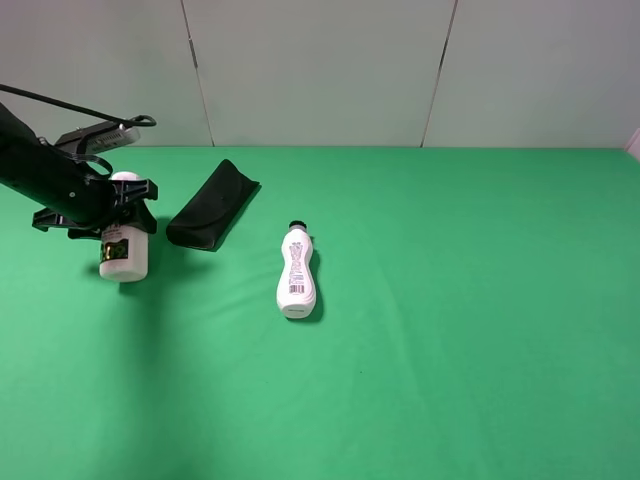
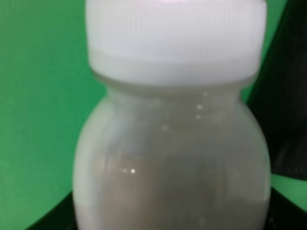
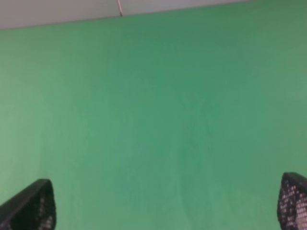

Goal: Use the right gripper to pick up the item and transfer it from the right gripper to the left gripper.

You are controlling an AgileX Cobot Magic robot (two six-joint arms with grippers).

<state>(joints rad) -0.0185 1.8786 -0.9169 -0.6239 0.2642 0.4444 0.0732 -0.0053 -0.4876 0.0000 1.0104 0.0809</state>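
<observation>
Green cloth covers the table up to a pale panelled wall, with wide bare room across its right half. Print on the slim bottle is too small to read, as are the dark characters on the item. That stout cream-white bottle, wide white cap up, stands near the far left edge, clenched by the left gripper. A flat black case lies just beside it. The right gripper hangs spread wide over bare cloth, holding nothing.
</observation>
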